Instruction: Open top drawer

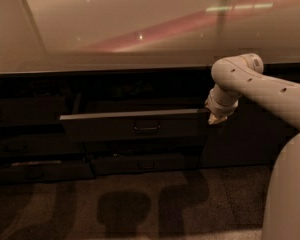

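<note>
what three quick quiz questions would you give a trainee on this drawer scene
1. True or false: the top drawer stands partly pulled out.
2. Where is the gripper? A at the drawer front's left end in the picture, B at its right end, C down by the floor.
3. Fill in: the drawer's loop handle sits at the ____ of its front.

Key: 1 true; 2 B; 3 centre.

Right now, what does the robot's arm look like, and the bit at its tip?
The arm is a smooth, rounded tube in pale cream, with small dark dots along its shell. No cables show. The gripper, beside the right end of the top drawer, is a short pale piece below a ribbed collar.
</note>
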Controlling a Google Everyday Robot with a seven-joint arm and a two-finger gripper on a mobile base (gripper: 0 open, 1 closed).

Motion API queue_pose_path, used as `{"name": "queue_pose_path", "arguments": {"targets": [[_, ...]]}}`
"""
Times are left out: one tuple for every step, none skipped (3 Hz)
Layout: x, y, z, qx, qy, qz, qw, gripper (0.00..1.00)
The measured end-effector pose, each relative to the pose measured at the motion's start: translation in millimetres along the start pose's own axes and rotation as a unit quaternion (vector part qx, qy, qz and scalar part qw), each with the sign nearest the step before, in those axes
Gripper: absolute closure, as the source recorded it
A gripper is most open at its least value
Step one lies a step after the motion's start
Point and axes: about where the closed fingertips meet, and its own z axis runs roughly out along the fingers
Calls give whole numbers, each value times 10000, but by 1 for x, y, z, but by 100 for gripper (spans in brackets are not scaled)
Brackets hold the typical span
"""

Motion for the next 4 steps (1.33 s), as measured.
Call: {"name": "queue_pose_path", "arguments": {"targets": [[0, 0, -2, 0, 0, 0, 10000, 100], [-1, 9, -2, -23, -19, -48, 10000, 100], [-1, 8, -4, -23, -19, -48, 10000, 100], [-2, 16, -3, -36, -43, -91, 9999, 100]]}}
